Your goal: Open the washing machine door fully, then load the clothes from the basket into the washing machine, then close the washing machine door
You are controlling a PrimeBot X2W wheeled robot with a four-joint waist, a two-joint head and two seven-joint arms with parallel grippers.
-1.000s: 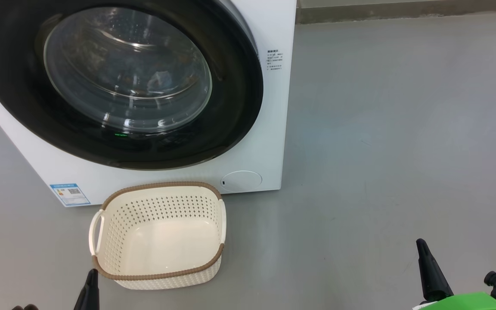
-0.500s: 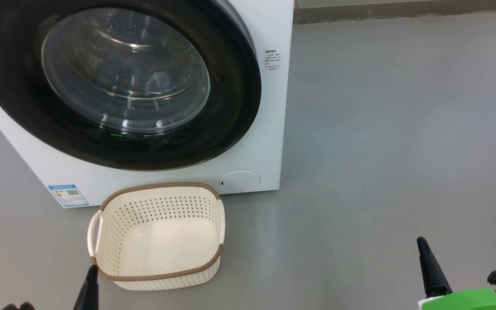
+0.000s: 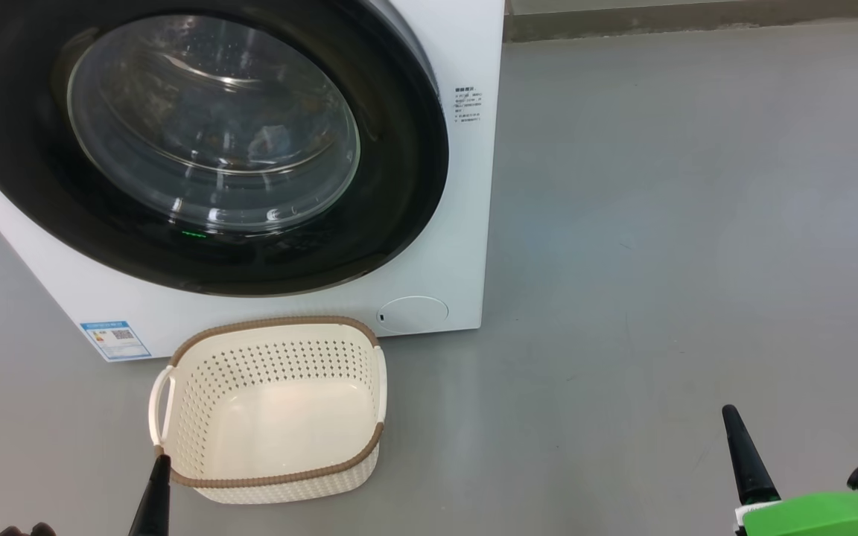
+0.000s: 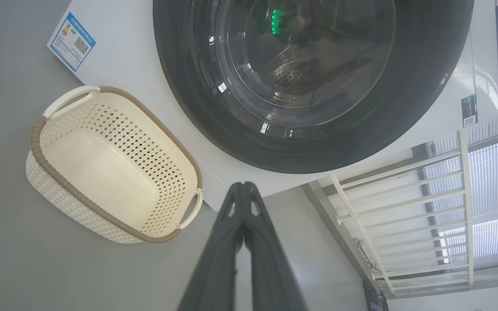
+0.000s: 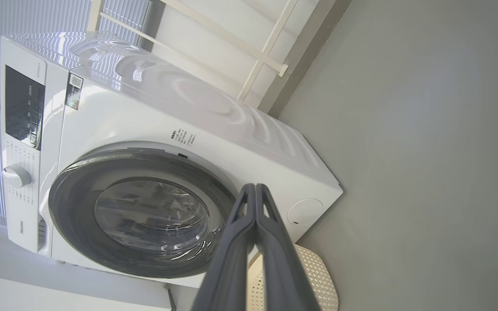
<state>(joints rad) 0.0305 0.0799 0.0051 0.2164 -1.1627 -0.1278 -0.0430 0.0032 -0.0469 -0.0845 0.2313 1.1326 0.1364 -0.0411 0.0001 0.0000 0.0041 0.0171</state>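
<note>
Glossy black door [image 3: 399, 186]; perforated plastic basket [image 3: 198, 406]; matt floor [image 3: 660, 223].

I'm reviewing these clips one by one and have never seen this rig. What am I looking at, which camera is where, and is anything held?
It is a wheeled robot with two arms. One picture comes from its head, looking down. The other two come from cameras on its wrists. Each arm ends in a two-fingered claw: the left claw and right claw are both shut and hold nothing. On the grey floor stands a white washing machine with its round black door slightly open. In front of it sits a cream basket, empty.
</note>
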